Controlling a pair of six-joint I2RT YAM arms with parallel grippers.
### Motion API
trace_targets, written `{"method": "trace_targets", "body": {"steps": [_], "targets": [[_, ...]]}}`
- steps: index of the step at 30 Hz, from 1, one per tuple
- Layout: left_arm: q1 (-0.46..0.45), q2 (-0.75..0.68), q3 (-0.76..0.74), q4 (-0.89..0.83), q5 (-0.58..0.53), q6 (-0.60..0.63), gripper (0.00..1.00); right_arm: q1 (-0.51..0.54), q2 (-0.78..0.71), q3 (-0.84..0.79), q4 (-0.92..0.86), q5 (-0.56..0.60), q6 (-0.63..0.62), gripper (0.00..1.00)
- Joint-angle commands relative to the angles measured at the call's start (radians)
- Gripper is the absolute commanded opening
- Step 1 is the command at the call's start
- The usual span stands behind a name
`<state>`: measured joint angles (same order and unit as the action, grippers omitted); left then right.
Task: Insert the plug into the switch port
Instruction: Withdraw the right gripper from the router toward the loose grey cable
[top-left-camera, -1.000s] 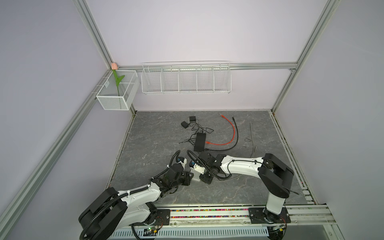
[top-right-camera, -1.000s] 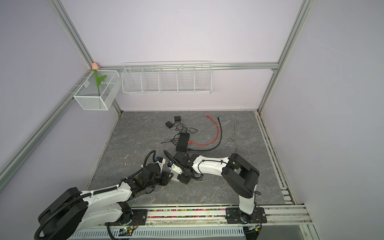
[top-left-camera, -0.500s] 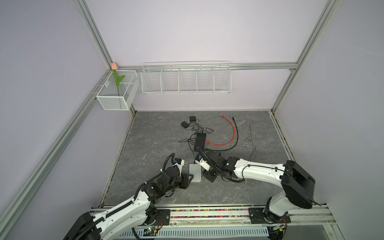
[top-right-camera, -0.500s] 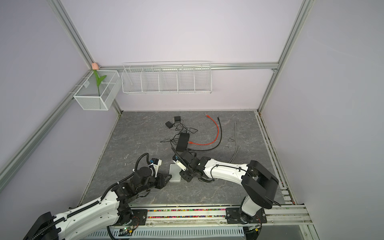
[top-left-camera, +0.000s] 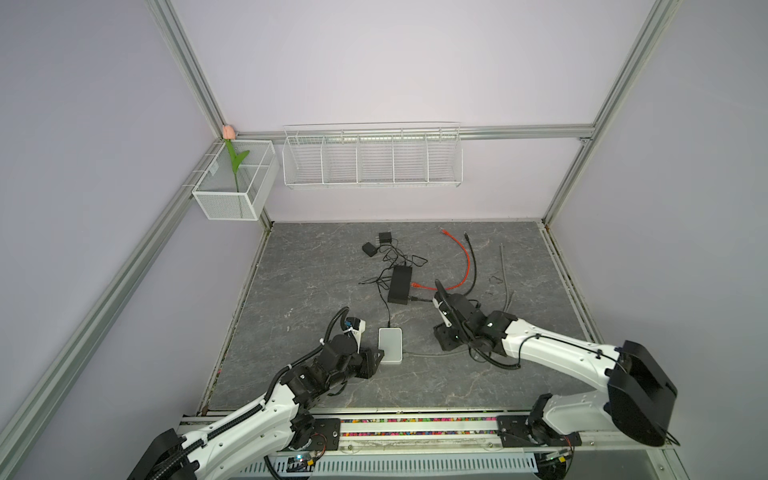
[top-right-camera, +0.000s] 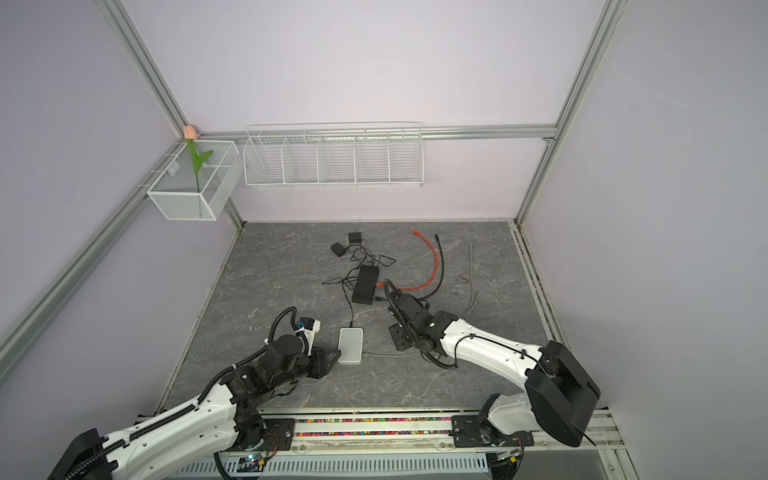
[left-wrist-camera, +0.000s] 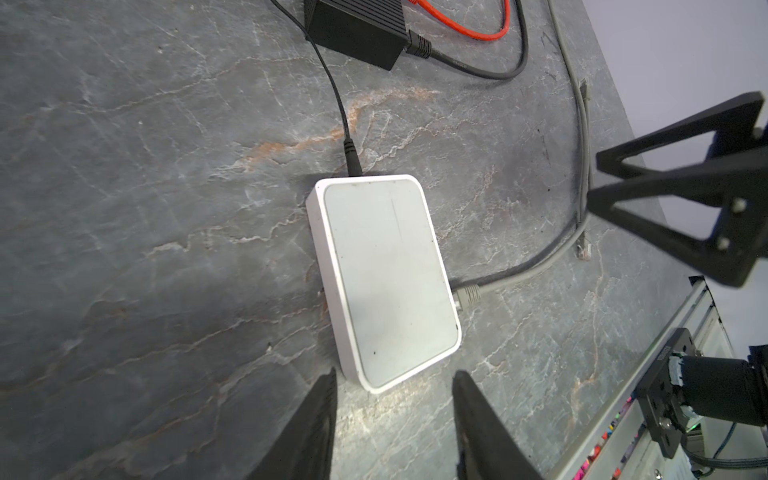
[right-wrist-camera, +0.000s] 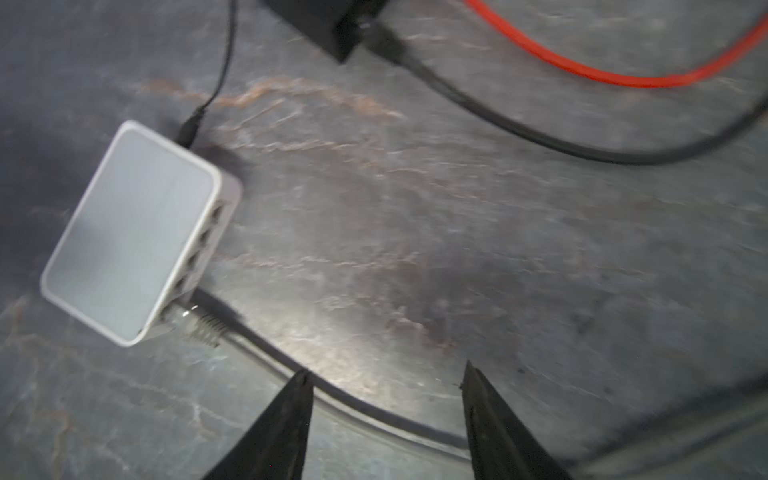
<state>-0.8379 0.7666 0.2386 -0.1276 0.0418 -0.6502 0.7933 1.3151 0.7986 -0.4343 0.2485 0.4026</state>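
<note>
The left claw (left-wrist-camera: 395, 376) is standing with its jaws parted and empty, just off the near corner of the white switch (left-wrist-camera: 386, 274). The right claw (right-wrist-camera: 386, 368) is also gaping, gripping nothing. It is hovering above the grey cable (left-wrist-camera: 540, 266), apart from the grey plug (right-wrist-camera: 199, 324). That plug is sitting in the end port on the switch's side, touching the casing. The insertion is therefore looking done, with both claws letting go. The switch is lying flat on the dark table (top-left-camera: 316, 291), towards the front rail, with a black lead (left-wrist-camera: 336, 99) entering its far end. A second ago both claws were crowded together over the switch. Now they are drawing apart, the right one well clear.
</note>
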Motion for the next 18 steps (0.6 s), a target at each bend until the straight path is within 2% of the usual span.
{"method": "trace_targets", "body": {"steps": [1,6,10,18], "targets": [[0.003,-0.007,0.002,0.004,-0.020,0.004,0.45,-0.095,-0.075,-0.056,-0.071,0.099,0.186,0.60],[0.004,-0.002,0.002,0.031,-0.007,0.008,0.46,-0.254,-0.177,-0.145,-0.049,0.075,0.270,0.57],[0.004,0.015,-0.001,0.049,0.003,0.006,0.45,-0.350,-0.181,-0.180,-0.033,0.031,0.283,0.56],[0.003,0.022,-0.009,0.069,0.007,0.004,0.46,-0.406,-0.111,-0.196,0.046,-0.024,0.278,0.51]]}}
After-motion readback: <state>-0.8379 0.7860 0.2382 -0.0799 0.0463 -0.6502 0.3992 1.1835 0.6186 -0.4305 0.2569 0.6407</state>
